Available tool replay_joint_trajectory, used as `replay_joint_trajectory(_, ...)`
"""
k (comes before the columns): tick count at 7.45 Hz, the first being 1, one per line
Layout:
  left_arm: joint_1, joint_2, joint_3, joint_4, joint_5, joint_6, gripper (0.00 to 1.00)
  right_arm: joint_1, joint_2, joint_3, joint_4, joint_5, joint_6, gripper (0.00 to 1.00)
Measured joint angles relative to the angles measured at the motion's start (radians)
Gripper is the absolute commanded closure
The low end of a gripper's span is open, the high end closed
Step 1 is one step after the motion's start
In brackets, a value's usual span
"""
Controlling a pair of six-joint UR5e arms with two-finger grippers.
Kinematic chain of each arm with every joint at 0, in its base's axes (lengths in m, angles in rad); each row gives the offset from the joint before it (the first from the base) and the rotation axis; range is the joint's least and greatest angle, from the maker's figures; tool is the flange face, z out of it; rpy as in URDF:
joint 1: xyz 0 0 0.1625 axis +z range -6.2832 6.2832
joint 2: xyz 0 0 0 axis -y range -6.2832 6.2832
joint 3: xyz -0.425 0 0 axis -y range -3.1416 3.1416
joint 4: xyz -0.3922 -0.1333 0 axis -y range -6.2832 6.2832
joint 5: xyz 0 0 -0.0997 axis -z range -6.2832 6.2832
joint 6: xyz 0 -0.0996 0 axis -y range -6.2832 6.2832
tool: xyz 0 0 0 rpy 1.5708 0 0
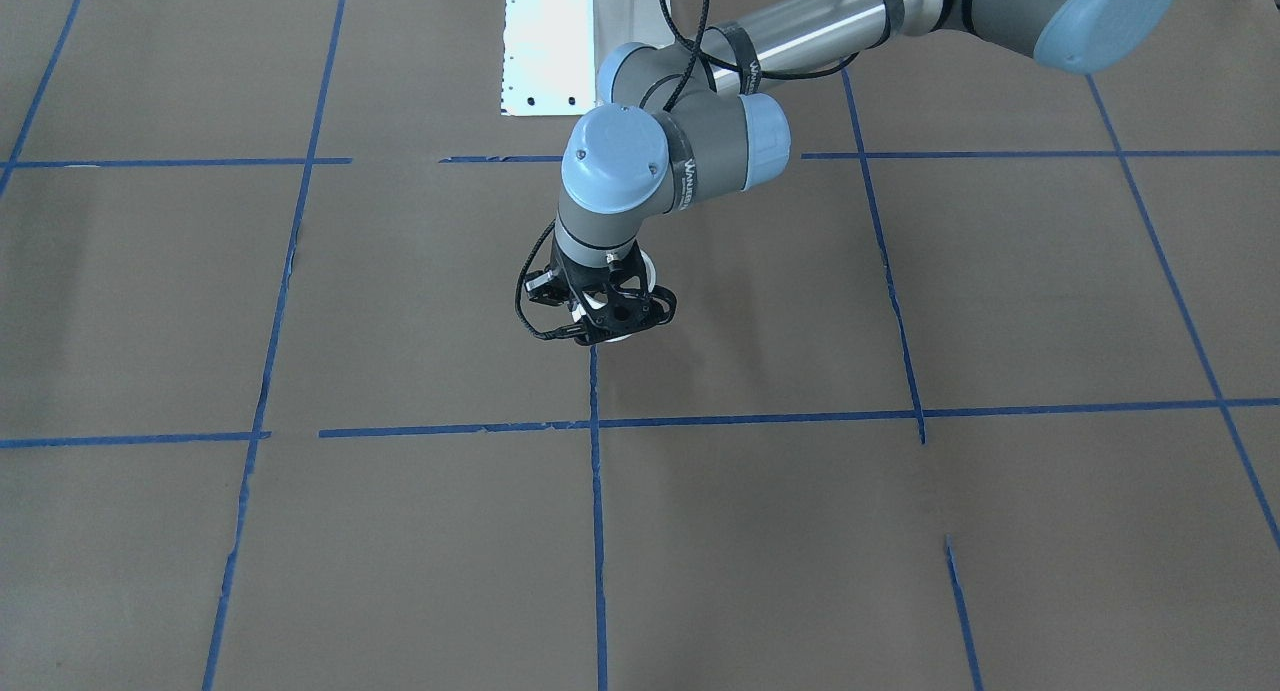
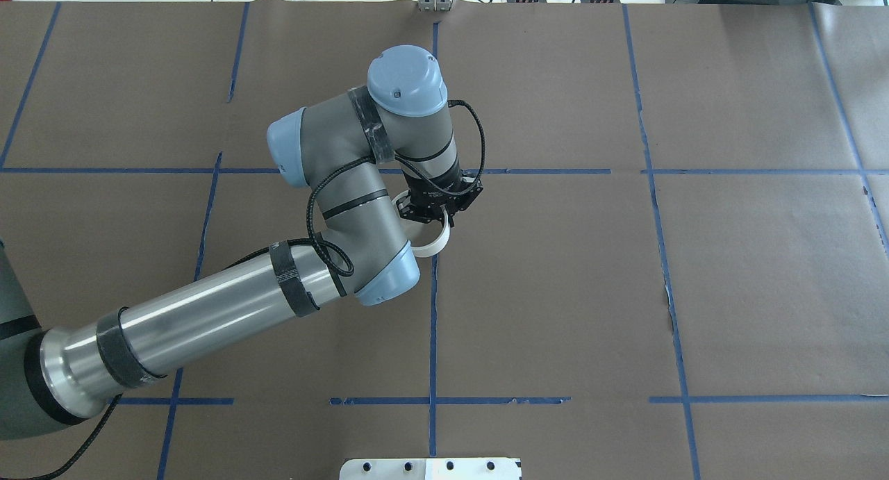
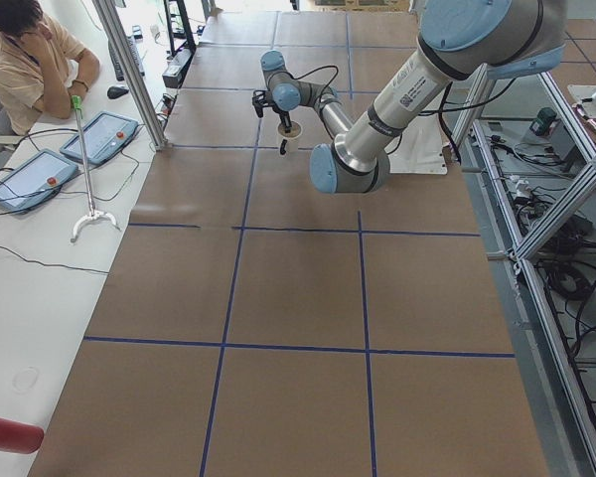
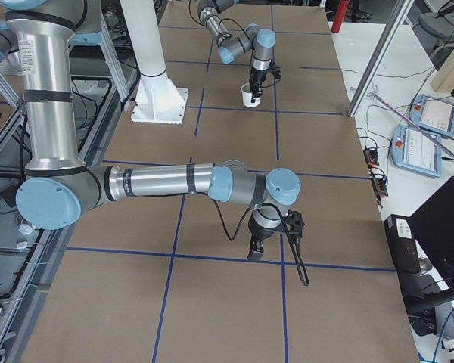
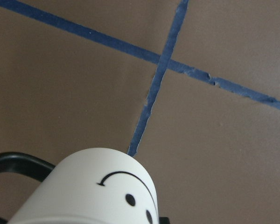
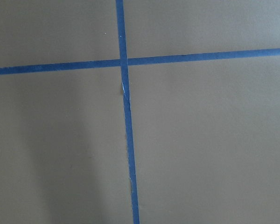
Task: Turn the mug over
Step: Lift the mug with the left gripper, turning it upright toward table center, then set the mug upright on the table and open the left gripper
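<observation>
The mug (image 5: 102,191) is small and white, with a black smiley face on its side and a black handle (image 5: 18,165) at the left. It also shows in the overhead view (image 2: 435,244) and the front view (image 1: 647,267), near the table's middle on a blue tape line. My left gripper (image 2: 434,212) points down and is shut on the mug's rim; the mug's open end faces up. I cannot tell whether the mug touches the table. My right gripper (image 4: 256,253) shows only in the right side view, low over the table, and I cannot tell its state.
Brown paper with a grid of blue tape lines (image 1: 595,491) covers the table. The white base plate (image 1: 550,51) stands at the robot's edge. An operator (image 3: 30,60) sits beyond the far side with tablets (image 3: 104,134) and a grabber stick (image 3: 84,169).
</observation>
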Motion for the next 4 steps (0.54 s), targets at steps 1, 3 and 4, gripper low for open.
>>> replay_joint_trajectory(1, 0.009, -0.002, 0.008, 0.0, 0.0, 0.006, 0.25, 0.0, 0.0, 0.0, 0.0, 0.0, 0.0, 0.0)
replay_joint_trajectory(3, 0.015, -0.001, -0.005, 0.002, 0.01, 0.01, 0.0, 0.0, 0.0, 0.0, 0.0, 0.0, 0.0, 0.0)
replay_joint_trajectory(4, 0.008, 0.004, -0.038, 0.02, 0.02, 0.023, 0.0, 0.0, 0.0, 0.0, 0.0, 0.0, 0.0, 0.0)
